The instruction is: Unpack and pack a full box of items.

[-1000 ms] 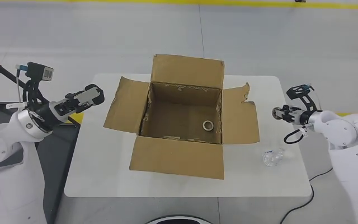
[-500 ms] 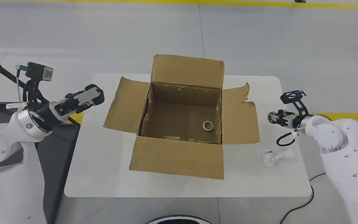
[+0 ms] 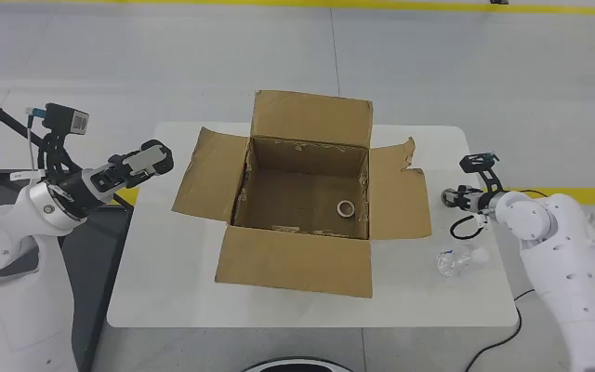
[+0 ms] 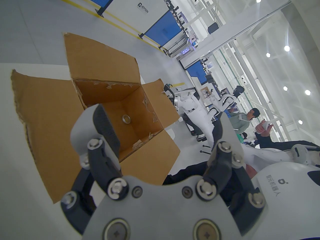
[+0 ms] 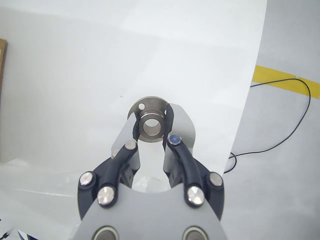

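Note:
An open cardboard box (image 3: 307, 200) stands mid-table with its flaps spread. One metal flange (image 3: 346, 207) lies on its floor near the right wall, also seen as a metal flange (image 4: 126, 119) through the left wrist view. My right gripper (image 5: 151, 123) is shut on another metal flange (image 5: 151, 125), low over the white table just right of the box's right flap; in the top view this right gripper (image 3: 459, 197) sits at the table's right side. My left gripper (image 4: 160, 123) is open and holds nothing, left of the table; in the top view the left gripper (image 3: 149, 163) points toward the box.
A clear crumpled plastic bag (image 3: 453, 262) lies on the table near the front right. The table's right edge (image 5: 252, 81) is close to the right gripper, with a black cable (image 5: 287, 116) on the floor beyond it.
The right arm has moved down, toward the table, with the flange in its grip. The left arm has stayed still.

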Robot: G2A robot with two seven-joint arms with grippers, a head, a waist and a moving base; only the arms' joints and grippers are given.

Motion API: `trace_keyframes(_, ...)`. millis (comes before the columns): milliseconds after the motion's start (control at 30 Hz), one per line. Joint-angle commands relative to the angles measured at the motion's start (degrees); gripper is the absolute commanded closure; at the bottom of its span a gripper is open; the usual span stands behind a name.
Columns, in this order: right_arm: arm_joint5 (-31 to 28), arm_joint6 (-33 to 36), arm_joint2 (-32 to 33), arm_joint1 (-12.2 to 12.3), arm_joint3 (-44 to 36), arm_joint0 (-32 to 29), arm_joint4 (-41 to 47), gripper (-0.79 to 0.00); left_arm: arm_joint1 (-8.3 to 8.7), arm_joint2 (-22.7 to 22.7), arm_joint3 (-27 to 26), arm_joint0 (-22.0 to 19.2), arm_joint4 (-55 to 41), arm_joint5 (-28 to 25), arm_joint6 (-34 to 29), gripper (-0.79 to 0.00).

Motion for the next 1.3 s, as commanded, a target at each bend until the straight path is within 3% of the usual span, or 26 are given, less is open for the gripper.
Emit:
trace_keyframes(0,0.19,-0.46,-0.59,-0.27,1.11,0.4,-0.08,0.0,0.0,0.0,0.0,0.0,0.0,0.0,0.0,-0.785)
trace_keyframes(333,0.41,-1.83,-2.77,-1.48,5.49,2.71,-0.49,-0.009,0.0,0.0,0.0,0.0,0.0,0.0,0.0,-0.785)
trace_keyframes(400,0.2,-1.94,-2.78,-1.59,5.88,3.12,-0.35,-0.209,0.0,0.0,0.0,0.0,0.0,0.0,0.0,-0.785)
trace_keyframes(500,-0.65,-2.68,-2.21,-1.56,5.71,3.44,0.09,-0.369,0.0,0.0,0.0,0.0,0.0,0.0,0.0,-0.785)
trace_keyframes(600,-1.67,-3.48,-1.22,-1.3,4.78,3.09,0.28,-0.345,0.0,0.0,0.0,0.0,0.0,0.0,0.0,-0.785)
trace_keyframes(833,-1.95,-2.53,0.69,-0.65,1.75,1.42,0.11,-0.376,0.0,0.0,0.0,0.0,0.0,0.0,0.0,-0.785)
trace_keyframes(867,-1.85,-2.41,0.87,-0.58,1.36,1.22,-0.03,-0.419,0.0,0.0,0.0,0.0,0.0,0.0,0.0,-0.785)
trace_keyframes(900,-1.76,-2.31,1.07,-0.53,1.01,1.01,-0.02,-0.557,0.0,0.0,0.0,0.0,0.0,0.0,0.0,-0.785)
trace_keyframes(933,-1.7,-2.18,1.3,-0.47,0.68,0.8,0.05,-0.757,0.0,0.0,0.0,0.0,0.0,0.0,0.0,-0.785)
trace_keyframes(967,-1.68,-2.17,1.56,-0.39,0.32,0.62,0.02,-0.785,0.0,0.0,0.0,0.0,0.0,0.0,0.0,-0.785)
trace_keyframes(1267,-5.51,-1.92,6.57,0.97,-4.69,-2.28,2.59,-0.785,0.0,0.0,0.0,0.0,0.0,0.0,0.0,-0.785)
